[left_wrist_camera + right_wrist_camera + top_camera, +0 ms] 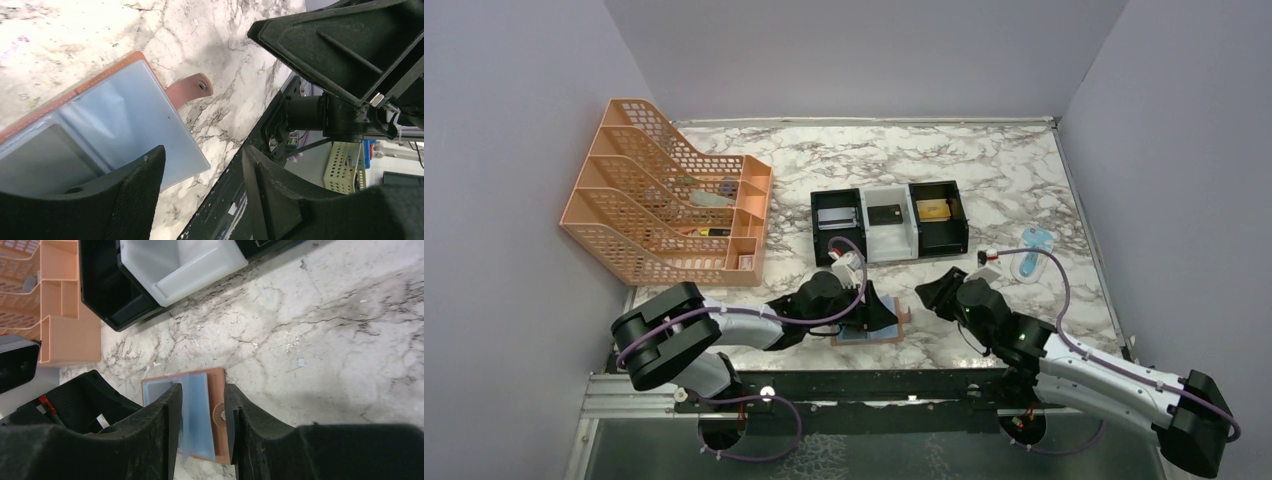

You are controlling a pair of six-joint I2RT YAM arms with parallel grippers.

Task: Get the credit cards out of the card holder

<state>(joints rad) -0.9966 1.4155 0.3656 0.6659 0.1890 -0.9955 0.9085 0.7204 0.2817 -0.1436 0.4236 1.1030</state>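
Note:
The tan card holder (876, 336) lies open near the table's front edge, its light-blue sleeves (120, 115) up and its snap tab (192, 90) out to the side. A greyish credit card (159, 390) shows through one sleeve. My left gripper (202, 160) is open, one finger (135, 195) over the sleeves' near edge, nothing between the jaws. My right gripper (203, 395) hovers open above the holder's stud (219, 415), apart from it. More credit cards lie in the tray: a silver one (836, 217), a black one (885, 213) and a gold one (933, 208).
The black-and-white three-compartment tray (867, 243) stands behind the holder. An orange mesh file rack (664, 200) fills the back left. A small blue-and-white item (1032, 250) lies at the right. The black base rail (235, 200) runs just beside the holder.

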